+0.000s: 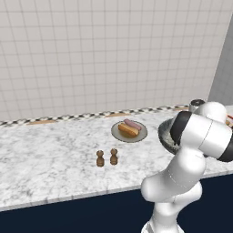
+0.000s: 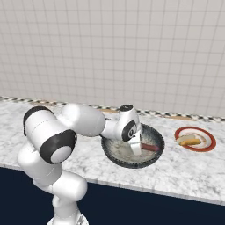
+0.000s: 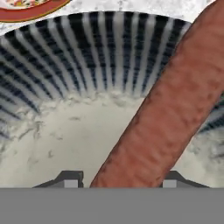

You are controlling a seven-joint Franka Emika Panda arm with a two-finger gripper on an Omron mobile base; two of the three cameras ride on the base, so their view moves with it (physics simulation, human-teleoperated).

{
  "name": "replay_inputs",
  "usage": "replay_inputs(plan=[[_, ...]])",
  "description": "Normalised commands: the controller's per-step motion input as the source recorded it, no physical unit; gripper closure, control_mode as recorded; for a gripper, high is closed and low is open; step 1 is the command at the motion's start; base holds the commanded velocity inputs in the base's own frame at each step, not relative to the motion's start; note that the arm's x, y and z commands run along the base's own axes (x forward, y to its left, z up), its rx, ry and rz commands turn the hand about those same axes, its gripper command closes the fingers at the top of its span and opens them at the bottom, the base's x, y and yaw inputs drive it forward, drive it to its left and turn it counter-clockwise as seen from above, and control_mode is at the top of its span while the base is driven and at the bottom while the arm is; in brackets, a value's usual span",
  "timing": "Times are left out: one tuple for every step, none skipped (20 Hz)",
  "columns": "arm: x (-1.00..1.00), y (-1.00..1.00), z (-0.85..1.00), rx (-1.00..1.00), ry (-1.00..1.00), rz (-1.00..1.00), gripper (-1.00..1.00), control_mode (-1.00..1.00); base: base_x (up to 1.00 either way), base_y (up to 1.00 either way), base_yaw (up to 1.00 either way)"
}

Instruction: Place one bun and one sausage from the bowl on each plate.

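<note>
The dark grey bowl (image 2: 115,154) stands on the counter's front part, and my gripper (image 2: 137,150) reaches down into it. One pinkish-red sausage (image 2: 150,147) lies on the bowl's pale inside at its right. In the hand view the sausage (image 3: 166,109) runs slantwise between my two fingertips (image 3: 70,179), and the gripper (image 3: 122,181) is open astride its near end. The grey plate (image 1: 142,135) carries a bun (image 1: 128,130) and a sausage (image 1: 133,124). The red-rimmed plate (image 2: 212,139) holds a bun (image 2: 189,141). My arm hides most of the bowl (image 1: 164,134) in the left base view.
Two small brown shakers (image 1: 100,158) (image 1: 113,156) stand in front of the grey plate. A tiled wall with a checkered strip (image 1: 68,117) closes the counter's back. The counter's front edge (image 2: 176,193) runs just below the bowl. The red-rimmed plate's edge (image 3: 26,13) shows beyond the bowl's ribbed wall.
</note>
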Motion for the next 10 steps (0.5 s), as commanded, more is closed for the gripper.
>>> replay_inputs(plan=[[0.31,-0.45,1.00,0.00,-0.27,-0.12,1.00,-1.00,0.00,0.00,0.00],[0.40,-0.53,1.00,0.00,-0.25,-0.10,1.00,-1.00,0.00,0.00,0.00],[0.41,-0.59,1.00,0.00,-0.17,-0.03,1.00,-1.00,0.00,0.00,0.00],[0.33,-0.70,0.72,0.00,-0.10,0.00,1.00,-1.00,0.00,0.00,0.00],[0.29,-0.75,0.32,0.00,-0.02,0.02,1.00,-1.00,0.00,0.00,0.00],[0.35,-0.86,0.39,0.00,-0.01,0.05,1.00,-1.00,0.00,0.00,0.00],[0.39,-0.88,0.55,0.00,-0.01,0.05,1.00,-1.00,0.00,0.00,0.00],[0.44,-0.79,0.54,0.00,0.00,0.03,1.00,-1.00,0.00,0.00,0.00],[0.27,-0.62,0.32,0.00,0.00,0.04,1.00,-1.00,0.00,0.00,0.00],[0.08,-0.41,0.00,-0.02,0.00,0.03,1.00,-1.00,0.00,0.00,0.00]])
